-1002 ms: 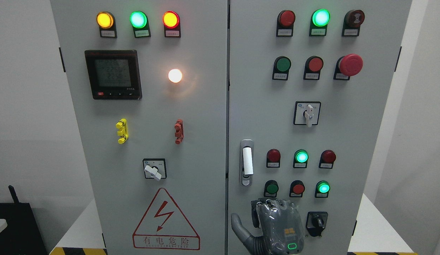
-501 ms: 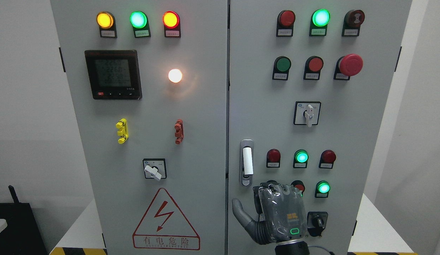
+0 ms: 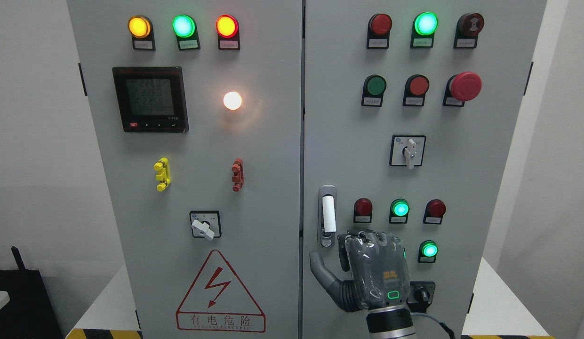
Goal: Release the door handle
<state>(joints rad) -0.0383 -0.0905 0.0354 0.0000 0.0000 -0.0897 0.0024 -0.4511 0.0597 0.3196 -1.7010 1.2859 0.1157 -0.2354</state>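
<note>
The door handle [image 3: 327,215] is a white lever in a grey metal recess, upright at the left edge of the cabinet's right door [image 3: 348,141]. My right hand [image 3: 331,252] comes up from the bottom edge and hovers just below and right of the handle, apart from it. I see its grey back; the thumb [image 3: 320,270] sticks out to the left and the fingers point toward the door, holding nothing. It hides two push buttons. My left arm does not show.
Green and red buttons and lamps [image 3: 400,208] crowd the door above the hand. A black rotary switch [image 3: 421,294] sits partly behind the wrist. The left door [image 3: 202,141] carries a meter, lamps and a warning triangle [image 3: 220,292].
My right hand has risen along the right door, from below the lower button row to just under the handle, now covering two buttons. Nothing else moved.
</note>
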